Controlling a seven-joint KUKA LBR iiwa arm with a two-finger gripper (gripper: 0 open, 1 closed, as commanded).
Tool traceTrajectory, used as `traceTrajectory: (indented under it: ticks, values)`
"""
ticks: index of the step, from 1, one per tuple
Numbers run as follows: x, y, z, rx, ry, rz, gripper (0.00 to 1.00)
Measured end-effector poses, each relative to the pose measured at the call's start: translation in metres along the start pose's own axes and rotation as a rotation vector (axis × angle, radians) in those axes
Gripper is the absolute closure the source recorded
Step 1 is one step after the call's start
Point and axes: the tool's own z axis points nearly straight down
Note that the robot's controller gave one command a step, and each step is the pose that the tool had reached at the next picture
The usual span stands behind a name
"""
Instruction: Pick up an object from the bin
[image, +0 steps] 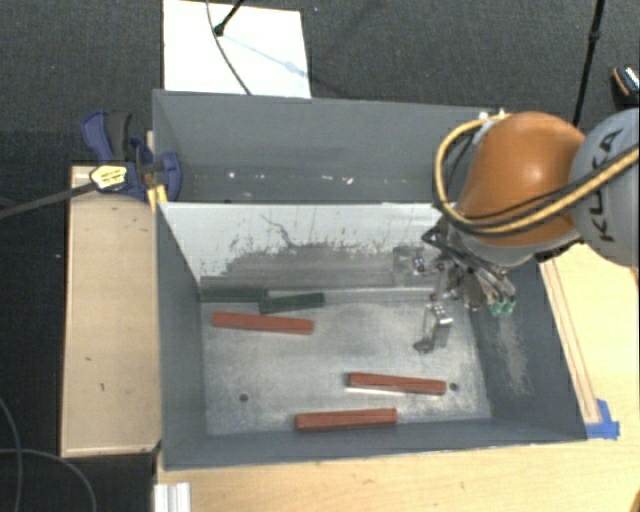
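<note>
Camera view – hand: the hand (432, 335) hangs low inside the bin (180, 340), over bare floor.
Hand state: I cannot tell if it is apart or together; nothing is seen in it.
Nearest thing: a red-brown stick (396, 383) lies flat just below the hand in this view, not touched.
Others: a second red-brown stick (345, 420) further below; a third (262, 322) and a dark green stick (262, 296) well apart, toward the view's left.
Progress: nothing is picked yet – grasp and lift are left, I judge.

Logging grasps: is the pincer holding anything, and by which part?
Nothing held: the pincer hangs over the bin floor, beside a red-brown bar.
</note>
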Motion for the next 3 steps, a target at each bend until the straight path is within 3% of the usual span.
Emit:
traceTrajectory:
  ticks: [1, 2, 3]
  values:
    - [0.032, 0.031, 0.132, -0.003, 0.012, -0.135, 0.0]
    - [0.03, 0.03, 0.128, -0.001, 0.007, -0.134, 1.0]
    - [0.016, 0.016, -0.011, 0.002, -0.002, -0.107, 1.0]
